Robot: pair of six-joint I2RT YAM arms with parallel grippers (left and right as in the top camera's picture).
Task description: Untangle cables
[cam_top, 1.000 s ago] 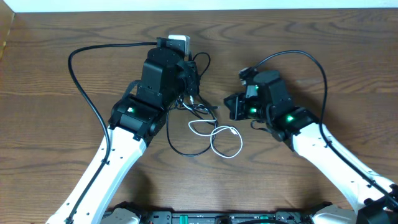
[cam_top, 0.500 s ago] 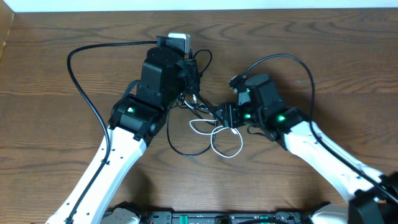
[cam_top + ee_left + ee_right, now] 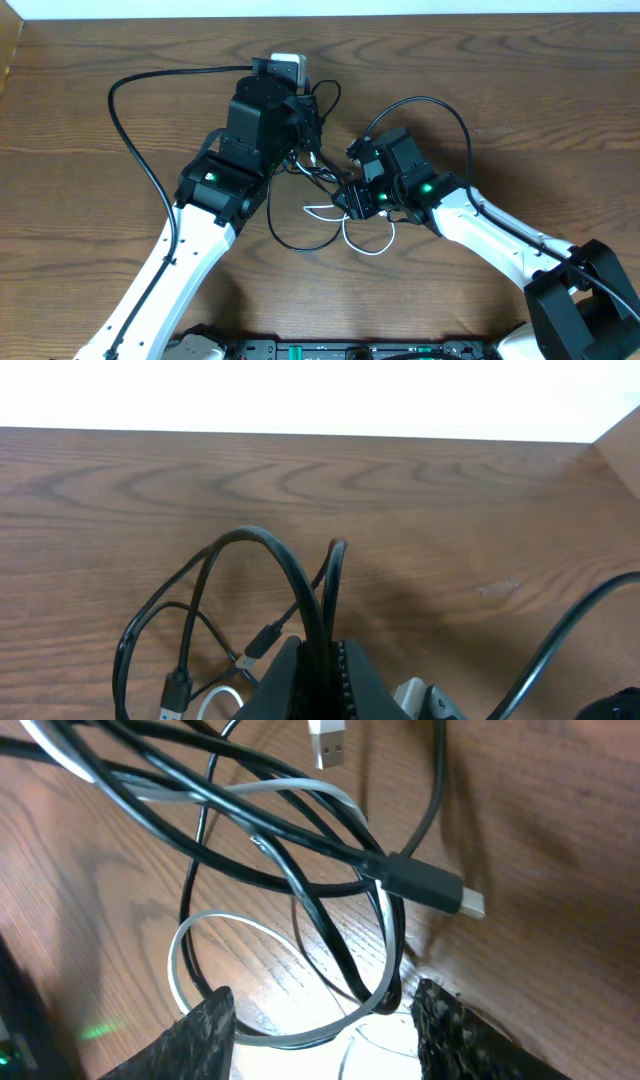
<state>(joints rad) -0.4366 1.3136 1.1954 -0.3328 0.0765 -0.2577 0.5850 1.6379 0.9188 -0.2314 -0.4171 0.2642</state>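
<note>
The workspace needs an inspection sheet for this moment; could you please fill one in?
Surface: brown wooden table.
Job's things: black cords and white cord, tangled between the arms.
Grippers: left gripper shut on one of the black cords; right gripper open, fingers astride the tangle.
Cables: thick arm cables loop over the table.
Surroundings: pale strip beyond the far edge.

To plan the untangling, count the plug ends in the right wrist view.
2: a white metal-tipped plug at the top edge; a black silver-tipped plug right of centre. Others may be hidden.
</note>
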